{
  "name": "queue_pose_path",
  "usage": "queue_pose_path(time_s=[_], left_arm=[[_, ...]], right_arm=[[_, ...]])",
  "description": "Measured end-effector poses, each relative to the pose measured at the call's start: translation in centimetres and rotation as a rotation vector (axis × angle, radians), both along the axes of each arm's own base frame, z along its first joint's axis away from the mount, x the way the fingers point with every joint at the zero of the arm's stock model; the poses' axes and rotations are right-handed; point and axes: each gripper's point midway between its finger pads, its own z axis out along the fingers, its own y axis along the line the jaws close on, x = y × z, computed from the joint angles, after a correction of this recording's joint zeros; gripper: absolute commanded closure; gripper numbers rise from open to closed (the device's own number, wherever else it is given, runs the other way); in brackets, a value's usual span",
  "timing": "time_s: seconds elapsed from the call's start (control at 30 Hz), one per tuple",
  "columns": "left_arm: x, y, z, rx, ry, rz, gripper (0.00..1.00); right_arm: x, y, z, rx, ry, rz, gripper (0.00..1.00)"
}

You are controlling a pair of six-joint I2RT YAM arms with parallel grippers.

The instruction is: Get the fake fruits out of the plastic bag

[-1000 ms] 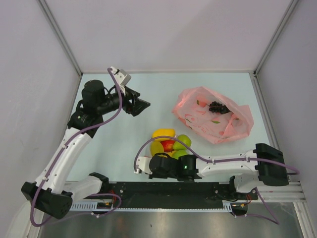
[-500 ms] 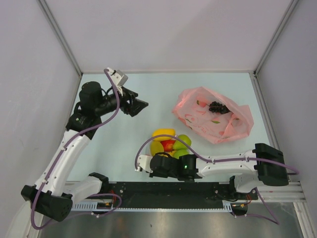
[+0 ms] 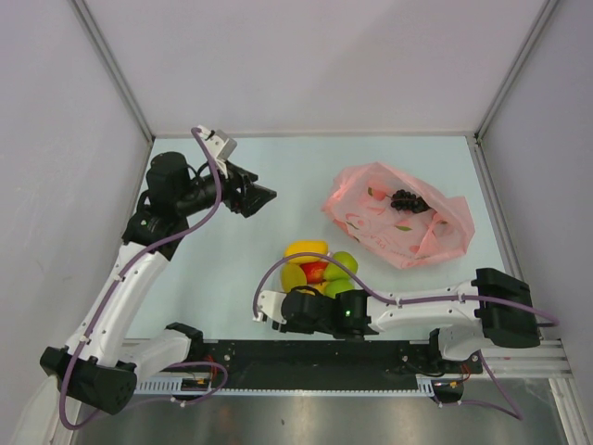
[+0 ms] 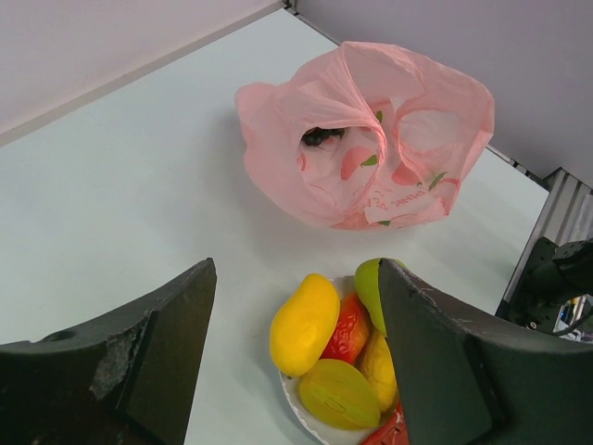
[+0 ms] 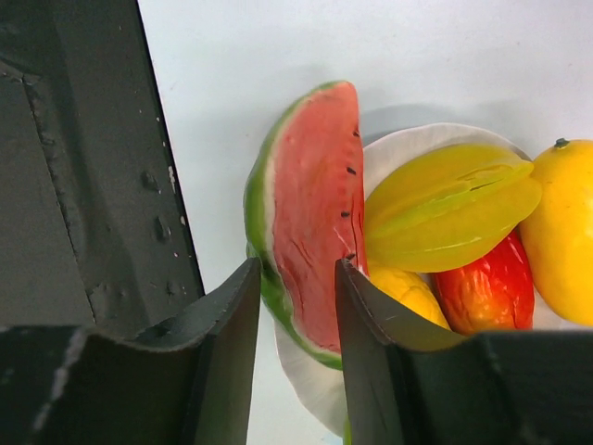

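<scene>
The pink plastic bag (image 3: 398,218) lies crumpled at the back right, and the dark grape bunch (image 3: 408,200) shows in its mouth; the left wrist view also shows this bunch (image 4: 321,136). A white bowl (image 5: 408,139) holds the yellow mango (image 3: 306,249), red mango (image 3: 316,271), green pear (image 3: 345,262) and a yellow-green piece (image 5: 445,204). The watermelon slice (image 5: 310,213) leans on the bowl's rim. My right gripper (image 5: 295,269) is low at the slice's near end, jaws slightly apart, with the slice passing under one finger. My left gripper (image 3: 264,197) is open and empty, raised at the back left.
Grey walls close the table in on the left, back and right. The black rail (image 3: 306,357) with both arm bases runs along the near edge. My right arm (image 3: 417,301) lies along the front, just before the bowl.
My left gripper has barely moved. My right wrist has shifted a little to the right at the bowl. The bag and fruits have not moved.
</scene>
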Motion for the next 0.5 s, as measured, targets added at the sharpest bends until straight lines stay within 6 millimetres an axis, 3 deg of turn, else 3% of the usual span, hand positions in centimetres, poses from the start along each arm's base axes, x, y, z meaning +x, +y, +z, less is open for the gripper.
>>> queue_pose_path(time_s=[0.43, 0.5], left_arm=[[-0.03, -0.22, 0.24, -0.013, -0.002, -0.014, 0.25], [-0.01, -0.26, 0.19, -0.013, 0.000, -0.017, 0.25]], right_arm=[[-0.36, -0.21, -0.60, -0.011, 0.010, 0.023, 0.56], [-0.63, -0.22, -0.80, -0.014, 0.018, 0.041, 0.62]])
